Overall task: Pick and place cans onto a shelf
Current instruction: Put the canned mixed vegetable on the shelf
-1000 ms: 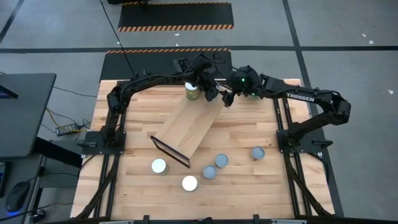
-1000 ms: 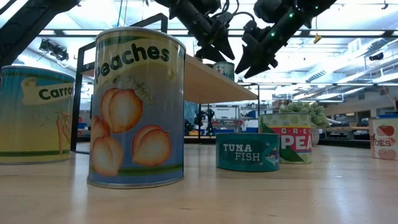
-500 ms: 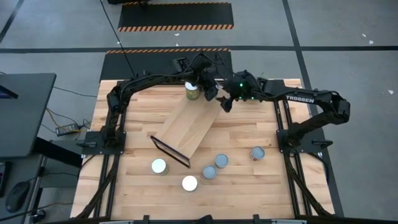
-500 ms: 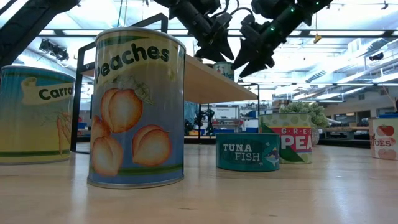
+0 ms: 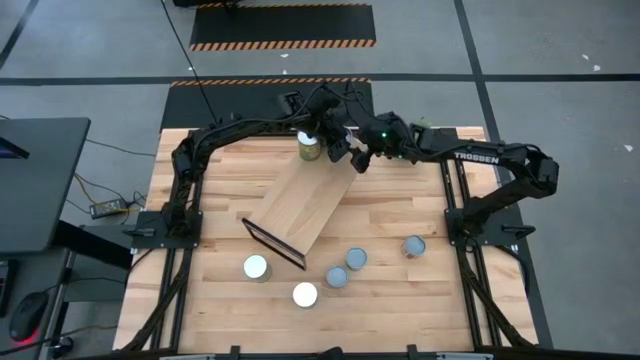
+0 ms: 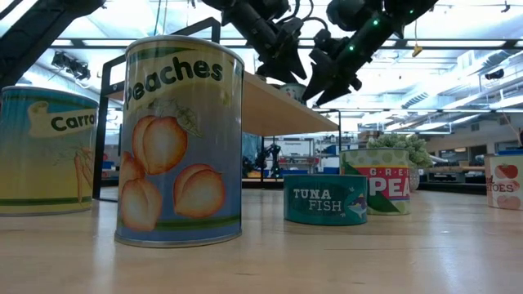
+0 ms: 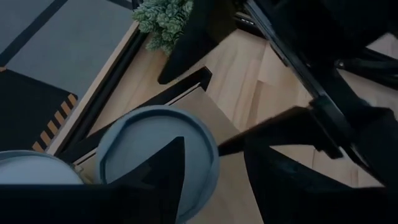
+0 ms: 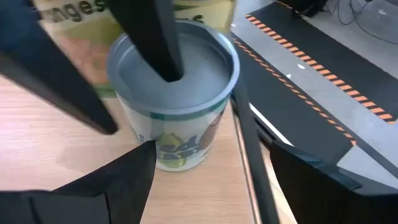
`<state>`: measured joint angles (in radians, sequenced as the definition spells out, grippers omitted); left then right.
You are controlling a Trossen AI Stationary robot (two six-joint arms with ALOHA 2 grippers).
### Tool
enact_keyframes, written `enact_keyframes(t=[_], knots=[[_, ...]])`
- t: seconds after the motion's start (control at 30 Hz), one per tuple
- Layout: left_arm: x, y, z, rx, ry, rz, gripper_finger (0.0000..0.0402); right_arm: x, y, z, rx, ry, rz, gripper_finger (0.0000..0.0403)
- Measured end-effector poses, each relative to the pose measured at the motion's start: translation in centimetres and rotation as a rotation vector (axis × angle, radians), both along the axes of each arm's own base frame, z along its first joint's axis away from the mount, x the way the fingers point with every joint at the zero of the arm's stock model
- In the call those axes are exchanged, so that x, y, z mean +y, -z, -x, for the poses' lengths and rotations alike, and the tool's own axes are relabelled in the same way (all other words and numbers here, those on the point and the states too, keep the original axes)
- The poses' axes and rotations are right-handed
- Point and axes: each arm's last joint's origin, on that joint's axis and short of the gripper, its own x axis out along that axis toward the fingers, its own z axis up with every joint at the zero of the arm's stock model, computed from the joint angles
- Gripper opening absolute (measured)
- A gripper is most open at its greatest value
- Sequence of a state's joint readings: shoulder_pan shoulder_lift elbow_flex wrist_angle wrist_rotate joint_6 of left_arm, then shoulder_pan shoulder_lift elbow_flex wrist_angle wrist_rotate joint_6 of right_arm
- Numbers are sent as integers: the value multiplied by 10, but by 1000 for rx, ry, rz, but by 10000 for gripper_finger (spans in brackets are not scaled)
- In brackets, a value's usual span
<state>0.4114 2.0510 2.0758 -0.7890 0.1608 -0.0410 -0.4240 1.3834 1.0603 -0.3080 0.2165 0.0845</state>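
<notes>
The light-wood shelf (image 5: 305, 205) lies slantwise on the table. On its far end stand a white-topped can (image 5: 310, 147) and a blue-grey-topped can (image 8: 171, 74), which is hidden under the grippers in the high view. My left gripper (image 5: 338, 148) is open above that can, with one finger over the can's top and one beside the can. My right gripper (image 5: 358, 162) is open, level with the can on its right side. Its fingers stand on either side of the can's lower wall. My left gripper has one fingertip (image 8: 169, 70) right at the blue-grey can's top, coming from above. I cannot tell whether it touches. The can stands upright on the shelf.
Several cans stand on the table near the front: white-topped ones (image 5: 256, 267) (image 5: 305, 294) and blue-grey ones (image 5: 337, 277) (image 5: 356, 259) (image 5: 413, 246). A small green plant (image 7: 163, 17) stands past the shelf's far end. The shelf's black frame end (image 5: 275, 243) faces the near side.
My right gripper has barely moved beside the blue-grey can at the shelf's far end.
</notes>
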Motion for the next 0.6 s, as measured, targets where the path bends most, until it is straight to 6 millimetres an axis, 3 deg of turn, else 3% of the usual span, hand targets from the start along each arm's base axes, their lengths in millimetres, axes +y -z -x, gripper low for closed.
enact_keyframes(t=[0.27,0.6], knots=[[-1,-2,1,-2,4,-3,173,6,-4,1,-16,-25,-14,323],[-3,-18,11,-1,-9,-88,173,11,-8,9,-19,-36,-65,323]])
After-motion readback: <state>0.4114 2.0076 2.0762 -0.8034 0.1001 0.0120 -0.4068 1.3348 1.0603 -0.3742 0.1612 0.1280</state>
